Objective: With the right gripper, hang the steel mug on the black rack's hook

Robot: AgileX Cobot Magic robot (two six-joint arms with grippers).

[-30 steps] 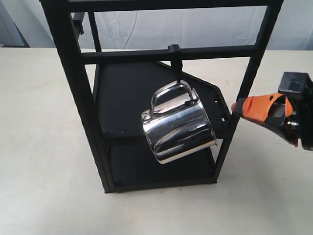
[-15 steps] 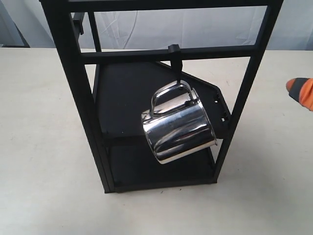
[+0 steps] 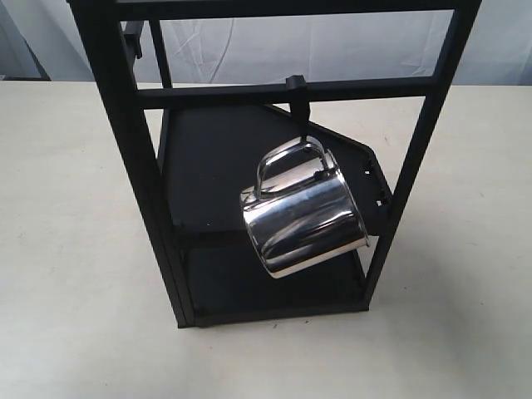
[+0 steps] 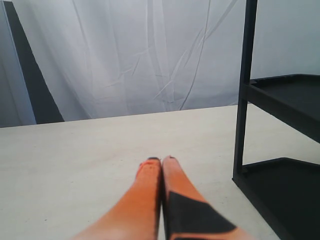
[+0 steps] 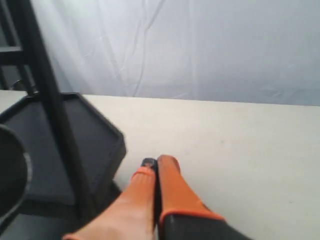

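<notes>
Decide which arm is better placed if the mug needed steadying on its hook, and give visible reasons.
Probably the right. Its claw, fingers together, faces the tall matte black rack with the shiny steel mug's rim close by. The left claw sees only the rack's post and shelves.

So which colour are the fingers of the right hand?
Bright orange fingers, with a black patch near the base; the right wrist view shows it best.

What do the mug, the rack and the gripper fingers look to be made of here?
Mug: polished steel by the look, with mirror-like reflections on its wall. Rack: matte black square posts with no glare, probably painted metal, though plastic can't be ruled out. Right gripper fingers: smooth orange, likely plastic or rubber.
</notes>
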